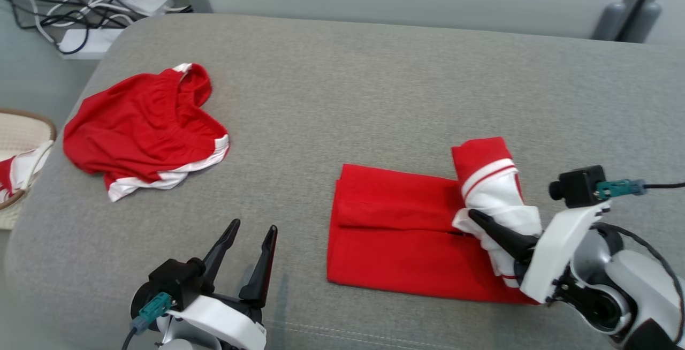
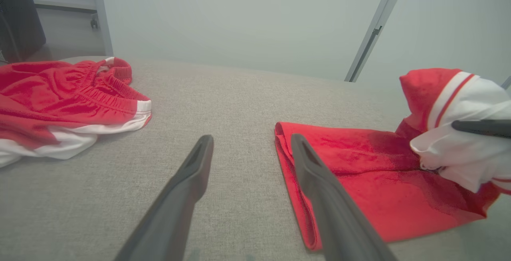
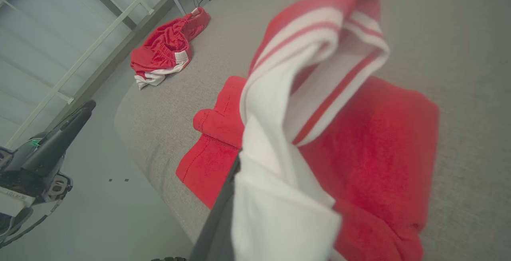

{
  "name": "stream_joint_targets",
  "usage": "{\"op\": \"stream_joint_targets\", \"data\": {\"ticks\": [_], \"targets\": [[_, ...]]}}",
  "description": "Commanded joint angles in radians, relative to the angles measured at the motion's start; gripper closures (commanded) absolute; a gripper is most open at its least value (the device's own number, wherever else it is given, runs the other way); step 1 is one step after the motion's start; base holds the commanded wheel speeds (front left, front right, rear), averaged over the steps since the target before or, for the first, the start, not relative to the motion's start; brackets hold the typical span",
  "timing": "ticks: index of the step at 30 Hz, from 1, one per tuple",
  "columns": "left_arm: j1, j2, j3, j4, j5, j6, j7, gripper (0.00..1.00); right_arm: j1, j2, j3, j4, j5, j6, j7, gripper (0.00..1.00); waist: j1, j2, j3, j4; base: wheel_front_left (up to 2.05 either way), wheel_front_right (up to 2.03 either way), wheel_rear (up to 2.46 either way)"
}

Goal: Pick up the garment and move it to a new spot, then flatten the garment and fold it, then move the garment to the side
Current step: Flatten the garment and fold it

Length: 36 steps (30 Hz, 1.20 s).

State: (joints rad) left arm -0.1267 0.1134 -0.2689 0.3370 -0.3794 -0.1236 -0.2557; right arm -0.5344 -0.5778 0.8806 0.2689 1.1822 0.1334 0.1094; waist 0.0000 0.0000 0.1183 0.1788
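At about four o'clock on the grey fabric-covered surface (image 1: 374, 82), near my right arm, lies the folded red cloth garment with white striped trim (image 1: 396, 232). Most of it rests flat as a red rectangle with a fold line running across its middle. Its right-hand end, the white part with the red stripe, is raised off the surface. My right gripper (image 1: 484, 224) has its jaws pinched nearly together on that bunched white end, and the right wrist view shows the cloth draped over a finger and hanging loose past it. My left gripper (image 1: 254, 227) hovers at seven o'clock, jaws spread wide and holding nothing, apart from the garment's left edge.

I judge the piece light, soft and limp: it will sag wherever it is unsupported and give me no stiffness to push against. The cloth looks matte rather than slick, so a pinch should hold. A single-point hold, though, could let the layers slide and undo the fold. For the move to the side I would want both layers caught at the raised end. The free left jaws could take the doubled edge at nine o'clock of the rectangle, so the load is shared.

A crumpled red garment with white edging (image 1: 139, 125) sits at ten o'clock, well apart, with a woven basket (image 1: 37, 120) at the left border.
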Motion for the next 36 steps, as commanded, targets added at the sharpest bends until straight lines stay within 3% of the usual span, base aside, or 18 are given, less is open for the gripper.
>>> {"op": "stream_joint_targets", "data": {"ticks": [1,7,13,15,16,21,29,36], "targets": [[-0.030,0.011,0.025,-0.020,-0.009,-0.007,-0.006,0.00,-0.020,0.006,-0.002,-0.015,-0.010,-0.003,0.007,1.00,0.0000,0.0000,0.005,0.035,0.00,0.00,0.00],[-0.034,-0.008,-0.001,-0.020,-0.015,-0.007,-0.006,0.00,-0.067,0.091,0.009,0.047,-0.055,-0.003,0.026,1.00,0.0000,0.0000,0.021,0.129,0.00,0.00,0.00],[-0.029,-0.020,-0.011,-0.017,-0.025,-0.007,-0.006,0.00,-0.096,0.130,0.005,0.127,-0.096,-0.003,0.020,1.00,0.0000,0.0000,0.035,0.203,0.00,0.00,0.00],[-0.028,-0.020,-0.013,-0.020,-0.025,-0.007,-0.006,0.00,-0.103,0.138,0.001,0.160,-0.115,-0.003,0.017,0.38,0.0000,0.0000,0.040,0.213,0.00,0.00,0.00],[-0.027,-0.020,-0.013,-0.022,-0.025,-0.007,-0.006,0.00,-0.106,0.145,-0.003,0.169,-0.117,-0.003,0.016,0.00,0.0000,0.0000,0.041,0.215,0.00,0.00,0.00],[-0.026,-0.020,0.010,-0.032,-0.019,-0.007,-0.006,0.00,-0.130,0.149,-0.050,0.155,-0.098,-0.003,0.008,0.00,0.0000,0.0000,0.047,0.194,0.00,0.00,0.00],[-0.033,-0.012,0.028,-0.052,0.000,-0.007,-0.006,0.00,-0.135,0.058,-0.198,0.086,-0.081,-0.003,-0.056,0.00,0.0000,0.0000,0.027,0.118,0.00,0.00,0.00],[-0.028,-0.002,0.054,-0.069,0.019,-0.007,-0.006,0.00,0.018,0.007,-0.322,0.105,-0.055,-0.003,-0.110,0.00,0.0000,0.0000,0.007,0.057,0.00,0.00,0.00]]}}
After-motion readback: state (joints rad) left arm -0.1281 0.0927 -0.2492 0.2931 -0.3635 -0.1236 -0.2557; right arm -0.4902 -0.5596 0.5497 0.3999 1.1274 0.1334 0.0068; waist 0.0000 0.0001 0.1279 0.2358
